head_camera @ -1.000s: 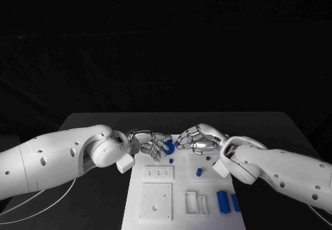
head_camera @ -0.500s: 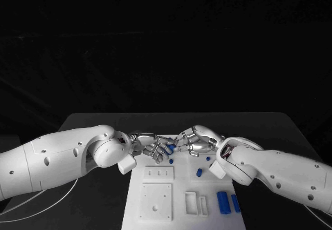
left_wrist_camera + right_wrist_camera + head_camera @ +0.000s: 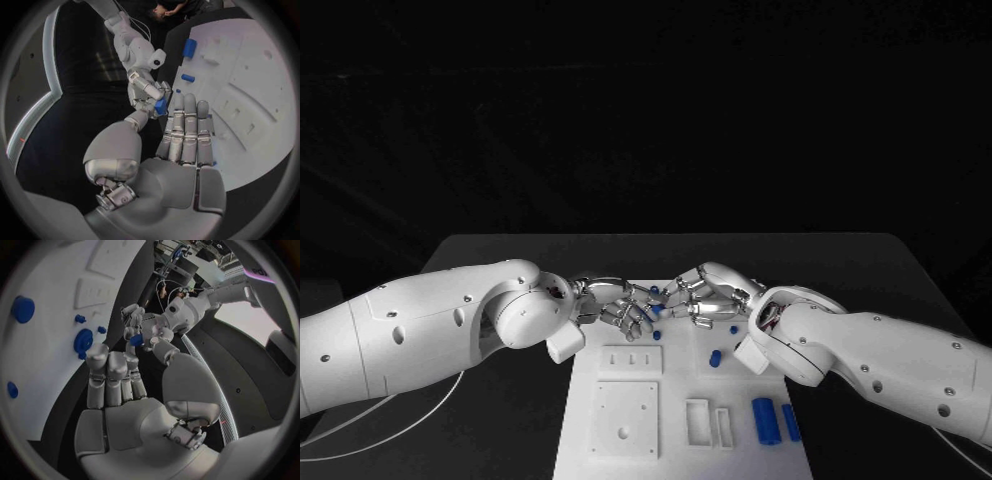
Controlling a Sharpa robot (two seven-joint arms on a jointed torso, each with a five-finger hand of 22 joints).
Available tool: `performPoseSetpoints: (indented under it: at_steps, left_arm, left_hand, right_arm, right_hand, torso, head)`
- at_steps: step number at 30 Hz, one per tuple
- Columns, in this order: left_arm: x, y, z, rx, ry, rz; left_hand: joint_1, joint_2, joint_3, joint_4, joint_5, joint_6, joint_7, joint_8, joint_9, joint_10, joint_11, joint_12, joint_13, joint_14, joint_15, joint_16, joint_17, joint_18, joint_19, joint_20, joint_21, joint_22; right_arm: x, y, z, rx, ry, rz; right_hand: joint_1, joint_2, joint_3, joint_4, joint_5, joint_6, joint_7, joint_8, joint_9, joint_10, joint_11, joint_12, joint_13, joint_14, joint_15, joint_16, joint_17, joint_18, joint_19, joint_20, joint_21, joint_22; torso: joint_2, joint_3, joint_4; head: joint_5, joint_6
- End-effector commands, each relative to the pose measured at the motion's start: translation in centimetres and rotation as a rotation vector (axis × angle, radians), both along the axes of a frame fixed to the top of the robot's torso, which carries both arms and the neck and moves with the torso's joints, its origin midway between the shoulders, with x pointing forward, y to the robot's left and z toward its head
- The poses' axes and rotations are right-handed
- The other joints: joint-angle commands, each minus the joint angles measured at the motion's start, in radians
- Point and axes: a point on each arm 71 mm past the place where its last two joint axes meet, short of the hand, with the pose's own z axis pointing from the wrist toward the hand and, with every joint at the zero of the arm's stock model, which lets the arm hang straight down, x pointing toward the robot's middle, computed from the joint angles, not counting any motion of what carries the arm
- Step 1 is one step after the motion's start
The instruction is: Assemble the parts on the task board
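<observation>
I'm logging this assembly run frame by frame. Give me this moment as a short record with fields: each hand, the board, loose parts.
left hand: over the far end of the task board, pinching a small blue part
right hand: close beside it, fingers curled; whether it also touches the part cannot be told
task board: white, lying flat on the black table
loose parts: two blue cylinders at the board's near right; one small blue peg mid-right

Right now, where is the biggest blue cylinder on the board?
In the head view the big cylinder lies at the board's near right corner, beside a thinner blue part, under the right arm and clear of both hands.
</observation>
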Motion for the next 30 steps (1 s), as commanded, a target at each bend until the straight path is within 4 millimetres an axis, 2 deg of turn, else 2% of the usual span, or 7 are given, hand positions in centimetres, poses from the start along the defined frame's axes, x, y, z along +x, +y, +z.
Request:
performPoseSetpoints:
  at_steps: [1, 5, 10, 19, 27, 29, 30]
  left_arm:
    - [-0.21, -0.4, 0.08, -0.006, 0.0, -0.03]
    - [-0.17, -0.42, 0.08, -0.006, -0.002, -0.027]
    - [-0.11, -0.36, 0.08, -0.005, -0.003, -0.023]
    - [-0.18, -0.64, 0.06, -0.004, 0.0, -0.035]
    - [-0.08, -0.56, 0.15, -0.001, -0.021, -0.019]
    - [-0.01, -0.47, 0.14, 0.003, -0.023, -0.003]
    - [0.03, -0.45, 0.12, 0.008, -0.024, 0.002]
  left_hand:
    - [-0.001, 0.013, 0.008, -0.033, 0.042, 0.014, -0.002, -0.007, 0.004, 0.013, -0.002, -0.007, 0.004, 0.004, -0.001, 0.009, 0.0, 0.009, -0.001, 0.0, 0.006, 0.014]
    - [0.007, 0.023, 0.026, -0.078, 0.059, 0.031, -0.009, -0.005, 0.009, 0.029, -0.008, -0.006, 0.011, 0.011, -0.005, 0.018, 0.002, 0.007, 0.004, -0.004, 0.013, 0.014]
    - [0.015, 0.033, 0.038, -0.099, 0.06, 0.04, -0.011, -0.005, 0.013, 0.037, -0.011, -0.006, 0.015, 0.011, -0.006, 0.021, 0.002, 0.006, 0.005, -0.005, 0.016, 0.014]
    - [0.061, 0.058, 0.072, -0.164, 0.072, 0.054, -0.016, -0.006, 0.02, 0.051, -0.016, -0.008, 0.023, 0.01, -0.007, 0.027, 0.002, 0.003, 0.006, -0.006, 0.024, 0.014]
    - [0.101, 0.07, 0.086, -0.167, 0.088, 0.074, -0.024, 0.003, 0.033, 0.071, -0.023, -0.002, 0.032, 0.016, -0.009, 0.034, 0.003, 0.002, 0.009, -0.007, 0.032, 0.014]
    - [0.102, 0.068, 0.086, -0.166, 0.11, 0.083, -0.028, 0.007, 0.039, 0.081, -0.028, 0.001, 0.037, 0.023, -0.012, 0.04, 0.005, 0.002, 0.014, -0.009, 0.036, 0.014]
    - [0.098, 0.067, 0.085, -0.165, 0.134, 0.09, -0.03, 0.01, 0.044, 0.089, -0.031, 0.003, 0.04, 0.028, -0.015, 0.047, 0.009, 0.001, 0.016, -0.011, 0.038, 0.014]
  right_arm:
    - [-0.1, 0.21, -0.05, -0.01, 0.002, 0.021]
    - [-0.15, 0.3, -0.1, -0.012, 0.003, 0.026]
    - [-0.24, 0.38, -0.19, -0.025, -0.003, 0.036]
    - [-0.24, 0.61, -0.33, -0.032, -0.007, 0.042]
    - [-0.19, 0.46, -0.36, -0.03, -0.013, 0.034]
    - [-0.17, 0.28, -0.31, -0.026, -0.019, 0.027]
    - [-0.13, 0.07, -0.27, -0.021, -0.022, 0.019]
  right_hand:
    - [0.002, 0.009, -0.001, -0.006, -0.003, 0.0, 0.007, -0.006, 0.002, -0.01, 0.0, -0.002, 0.001, -0.003, -0.001, -0.004, 0.002, 0.077, -0.004, -0.002, 0.002, 0.018]
    - [0.002, 0.009, -0.002, -0.006, -0.003, 0.0, 0.007, -0.006, 0.002, -0.01, 0.0, -0.002, 0.001, -0.003, -0.001, -0.004, 0.002, 0.077, -0.004, -0.002, 0.002, 0.018]
    - [0.002, 0.009, -0.002, -0.007, -0.003, 0.0, 0.007, -0.006, 0.002, -0.01, 0.0, -0.002, 0.001, -0.003, -0.001, -0.004, 0.002, 0.077, -0.004, -0.002, 0.002, 0.018]
    - [0.001, 0.009, -0.003, -0.008, -0.004, 0.0, 0.008, -0.006, 0.002, -0.011, 0.0, -0.002, 0.001, -0.003, -0.001, -0.004, 0.002, 0.077, -0.004, -0.002, 0.002, 0.018]
    - [-0.003, 0.008, -0.007, -0.009, -0.002, -0.004, 0.009, -0.009, 0.001, -0.012, 0.001, -0.002, 0.001, -0.004, 0.0, -0.005, 0.002, 0.077, -0.006, -0.001, 0.002, 0.018]
    - [-0.008, 0.005, -0.013, -0.012, 0.007, -0.023, 0.014, -0.02, -0.004, -0.015, 0.006, -0.003, 0.002, -0.005, 0.004, -0.006, 0.001, 0.077, -0.007, -0.001, 0.001, 0.018]
    - [-0.011, 0.004, -0.016, -0.013, 0.011, -0.031, 0.017, -0.026, -0.006, -0.017, 0.008, -0.003, 0.002, -0.006, 0.006, -0.007, 0.001, 0.077, -0.009, -0.001, 0.001, 0.017]
  torso:
    - [0.0, 0.0003, -0.0002]
    - [0.0, 0.0004, 0.0]
    - [0.0, 0.0006, -0.0005]
    - [0.0, 0.001, 0.0007]
    - [0.0, 0.0007, -0.0003]
    - [0.0, 0.0007, 0.0002]
    - [0.0, 0.0007, 0.0004]
  head:
    - [0.0, -0.001]
    - [0.0, -0.001]
    - [-0.001, -0.002]
    - [-0.002, -0.004]
    - [0.0, -0.006]
    - [0.0, -0.006]
    - [-0.001, -0.005]
